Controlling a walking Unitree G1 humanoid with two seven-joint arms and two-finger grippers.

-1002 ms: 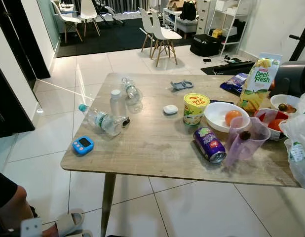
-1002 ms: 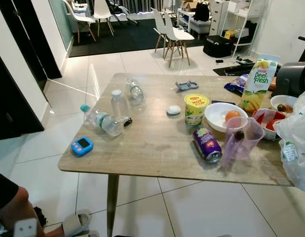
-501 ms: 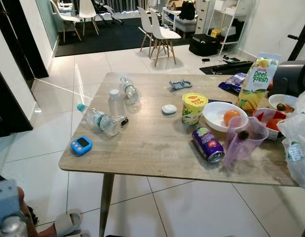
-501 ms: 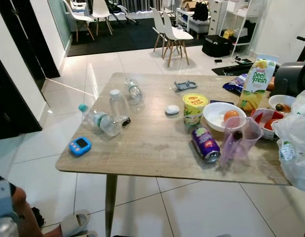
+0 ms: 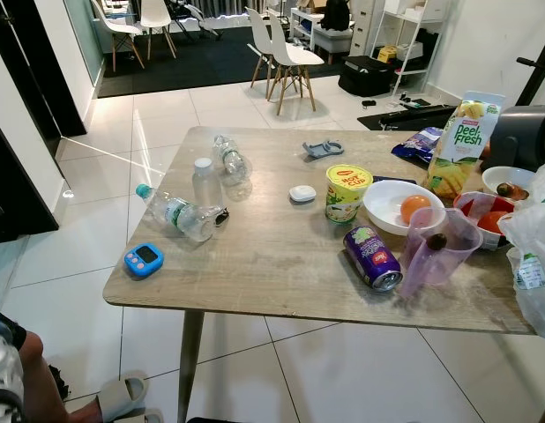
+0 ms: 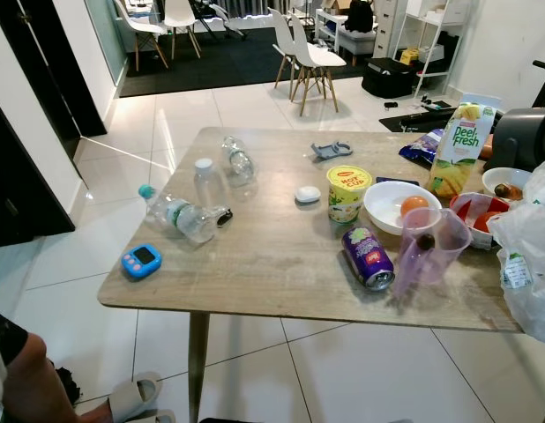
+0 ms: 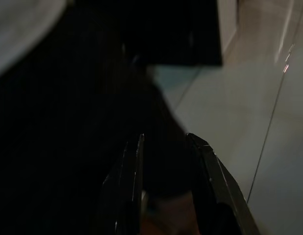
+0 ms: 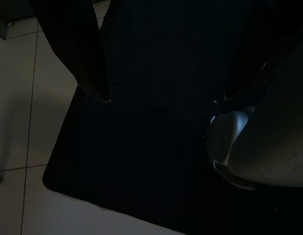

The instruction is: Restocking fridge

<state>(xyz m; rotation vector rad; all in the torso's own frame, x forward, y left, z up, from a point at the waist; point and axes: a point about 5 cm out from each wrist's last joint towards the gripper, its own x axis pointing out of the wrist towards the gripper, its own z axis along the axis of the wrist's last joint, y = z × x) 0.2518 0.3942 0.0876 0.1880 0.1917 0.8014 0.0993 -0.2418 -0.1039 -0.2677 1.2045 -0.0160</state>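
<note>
Glossy pale floor tiles [image 5: 96, 238] throughout, catching streaks of light at centre left. Wooden table [image 5: 272, 256] across mid-frame on a slim angled leg [image 5: 189, 361]. Dark doorway panels [image 5: 26, 79] along the left edge. In the upper part, a dark rug [image 5: 202, 66] under white chairs [image 5: 286, 57]; white shelving [image 5: 405, 35] and a pale wall [image 5: 484, 40] at upper right.

A wooden table [image 6: 281, 264] carries a purple drink can [image 6: 369, 258] lying on its side. Just behind the can stands a yellow cup noodle tub [image 6: 349, 194]; right of the can, a translucent purple jug [image 6: 429, 247]. A blue timer [image 6: 141, 260] lies far left of it.
</note>
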